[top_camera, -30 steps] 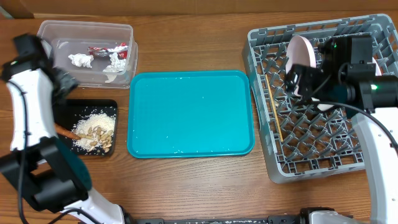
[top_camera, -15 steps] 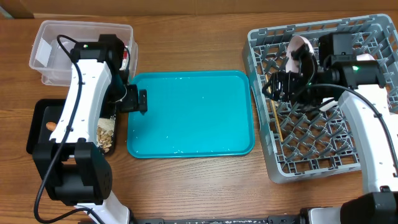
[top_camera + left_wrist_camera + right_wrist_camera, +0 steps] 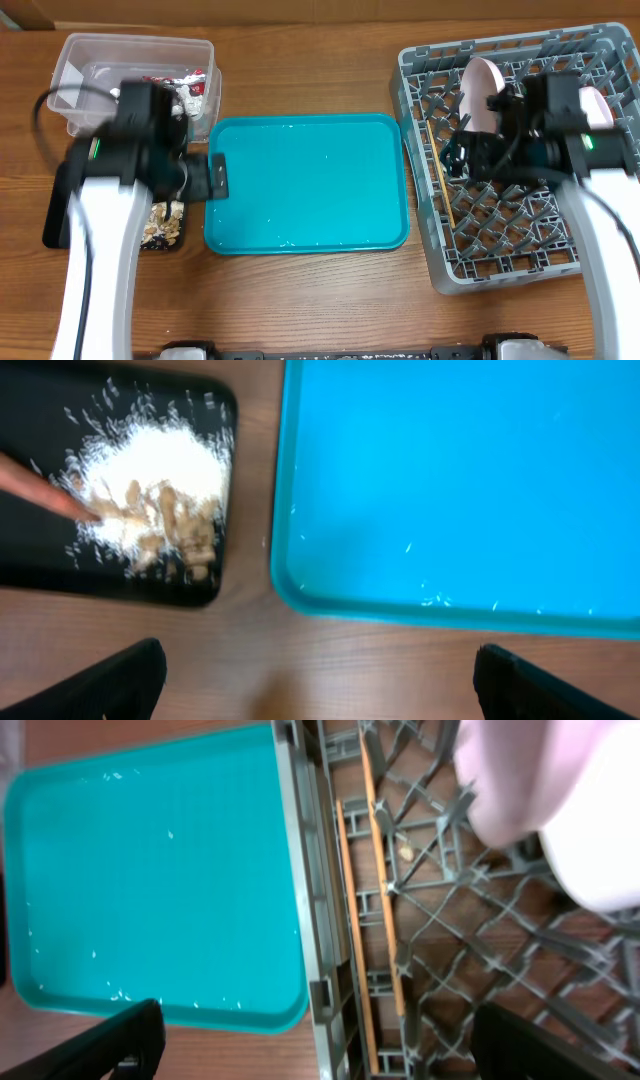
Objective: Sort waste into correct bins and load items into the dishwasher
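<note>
Left gripper (image 3: 216,180) and right gripper (image 3: 460,152) both gape empty. The right, low over the rack (image 3: 500,250), could snag pegs or jostle the chopsticks (image 3: 353,920).

rice scraps (image 3: 150,480) heaped in black tray (image 3: 35,565), chopsticks (image 3: 385,900) flat in grey rack (image 3: 318,935)

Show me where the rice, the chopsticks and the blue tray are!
rice (image 3: 165,465), left wrist view, middle of the white heap.
chopsticks (image 3: 354,920), right wrist view, midway along the left stick.
teal tray (image 3: 310,180), overhead view, its bare floor.
</note>
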`<action>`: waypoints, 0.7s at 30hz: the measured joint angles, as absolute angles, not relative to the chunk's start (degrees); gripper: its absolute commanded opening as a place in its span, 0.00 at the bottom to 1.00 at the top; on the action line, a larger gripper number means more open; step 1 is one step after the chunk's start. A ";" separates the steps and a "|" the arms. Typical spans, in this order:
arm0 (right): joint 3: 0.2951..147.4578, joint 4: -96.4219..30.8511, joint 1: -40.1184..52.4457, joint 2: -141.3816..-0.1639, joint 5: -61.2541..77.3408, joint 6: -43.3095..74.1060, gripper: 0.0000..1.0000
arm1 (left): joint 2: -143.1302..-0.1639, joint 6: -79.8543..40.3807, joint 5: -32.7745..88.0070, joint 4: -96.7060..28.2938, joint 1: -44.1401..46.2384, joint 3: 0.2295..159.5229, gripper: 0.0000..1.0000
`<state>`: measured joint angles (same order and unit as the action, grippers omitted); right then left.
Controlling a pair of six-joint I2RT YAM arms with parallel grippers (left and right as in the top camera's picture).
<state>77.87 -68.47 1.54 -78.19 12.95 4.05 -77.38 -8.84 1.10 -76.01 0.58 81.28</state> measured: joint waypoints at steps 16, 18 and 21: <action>57.95 -59.46 1.54 -32.93 3.60 5.76 1.00 | -37.28 -10.76 1.10 -63.05 0.58 60.99 1.00; 57.78 -60.36 1.54 -33.01 3.49 5.76 1.00 | -37.36 -10.76 1.10 -64.05 0.58 60.86 1.00; 57.74 -61.04 1.54 -32.99 3.40 5.78 1.00 | -37.36 -10.79 1.10 -64.77 0.58 60.66 1.00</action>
